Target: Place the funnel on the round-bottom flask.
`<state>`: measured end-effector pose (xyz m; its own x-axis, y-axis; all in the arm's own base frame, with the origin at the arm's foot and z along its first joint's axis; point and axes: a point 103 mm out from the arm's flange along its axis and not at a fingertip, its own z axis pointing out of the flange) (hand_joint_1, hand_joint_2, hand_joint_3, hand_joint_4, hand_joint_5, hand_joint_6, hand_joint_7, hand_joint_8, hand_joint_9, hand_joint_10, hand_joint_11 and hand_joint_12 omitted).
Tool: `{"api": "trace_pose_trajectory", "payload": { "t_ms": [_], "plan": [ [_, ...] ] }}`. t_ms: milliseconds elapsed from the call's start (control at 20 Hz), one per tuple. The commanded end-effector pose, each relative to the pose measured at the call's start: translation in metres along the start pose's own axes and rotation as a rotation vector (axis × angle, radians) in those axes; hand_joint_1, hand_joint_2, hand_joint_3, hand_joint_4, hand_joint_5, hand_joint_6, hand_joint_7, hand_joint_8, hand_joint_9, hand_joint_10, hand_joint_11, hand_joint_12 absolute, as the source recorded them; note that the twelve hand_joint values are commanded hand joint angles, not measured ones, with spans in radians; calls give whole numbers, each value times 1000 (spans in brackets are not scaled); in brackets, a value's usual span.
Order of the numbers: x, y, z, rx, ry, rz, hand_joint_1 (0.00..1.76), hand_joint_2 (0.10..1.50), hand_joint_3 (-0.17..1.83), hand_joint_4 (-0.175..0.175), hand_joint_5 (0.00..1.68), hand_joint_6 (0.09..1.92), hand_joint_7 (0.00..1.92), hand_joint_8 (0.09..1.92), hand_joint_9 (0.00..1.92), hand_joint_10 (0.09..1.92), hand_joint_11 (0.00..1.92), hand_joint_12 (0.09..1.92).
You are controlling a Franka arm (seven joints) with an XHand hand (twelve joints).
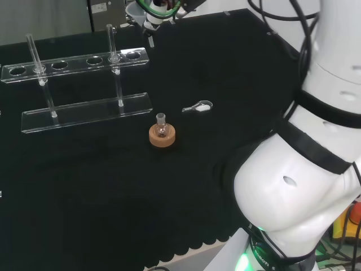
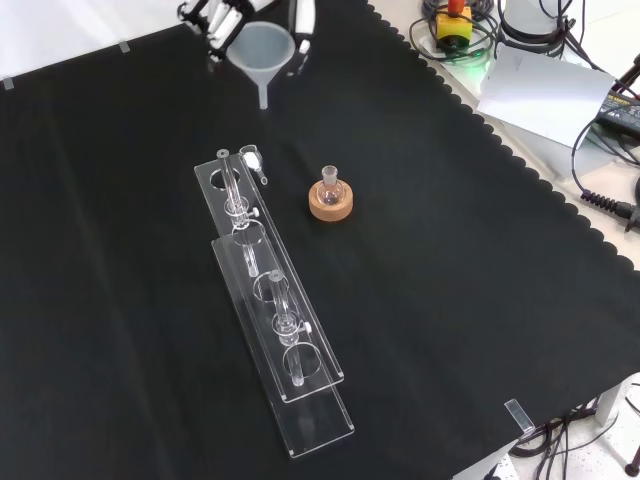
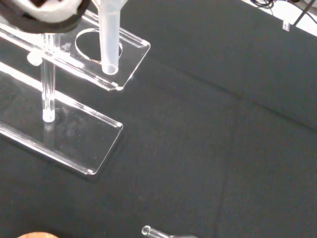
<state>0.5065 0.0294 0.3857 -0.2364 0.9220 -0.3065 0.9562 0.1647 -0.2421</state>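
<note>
A small clear round-bottom flask (image 1: 162, 127) (image 2: 330, 186) stands upright on a cork ring (image 1: 162, 138) (image 2: 331, 207) near the middle of the cloth. High above the cloth the hand (image 2: 222, 17) (image 1: 156, 15) has its fingers curled round the rim of a translucent white funnel (image 2: 262, 50) (image 1: 133, 9), stem pointing down. In the front view the funnel hangs well beyond the flask and a little to its left. The wrist view has the funnel's stem (image 3: 109, 42) over the end of the rack, and a sliver of the cork ring (image 3: 32, 235).
A long clear plastic test-tube rack (image 1: 84, 63) (image 2: 272, 300) (image 3: 74, 64) with a couple of tubes lies beside the flask. A small clear scoop (image 1: 198, 106) (image 2: 252, 161) (image 3: 161, 233) lies on the cloth near the rack's end. The arm's white links (image 1: 304, 169) rise at the head view's right.
</note>
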Motion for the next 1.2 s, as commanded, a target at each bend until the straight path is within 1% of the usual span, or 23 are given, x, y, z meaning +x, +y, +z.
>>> {"api": "trace_pose_trajectory", "payload": {
  "t_ms": [50, 350, 550, 800, 1050, 1200],
  "plan": [
    [7, -44, 1, -32, 27, 39, 742, 683, 510, -2, 494, 796, 760, 1013, 1030, 749, 348, 1321],
    [18, -72, 9, -56, 37, 62, 743, 683, 514, -2, 498, 799, 767, 1012, 1033, 750, 352, 1322],
    [27, -85, 28, -55, 64, 76, 744, 684, 516, -2, 509, 804, 781, 1012, 1038, 751, 357, 1323],
    [37, -82, 60, -30, 74, 82, 744, 687, 521, -4, 517, 807, 789, 1007, 1044, 750, 366, 1322],
    [42, -78, 92, -2, 84, 71, 745, 689, 525, -7, 518, 806, 792, 1003, 1047, 747, 369, 1319],
    [44, -76, 108, 1, 92, 71, 746, 689, 527, -7, 518, 806, 792, 1001, 1048, 745, 370, 1318]
  ]
}}
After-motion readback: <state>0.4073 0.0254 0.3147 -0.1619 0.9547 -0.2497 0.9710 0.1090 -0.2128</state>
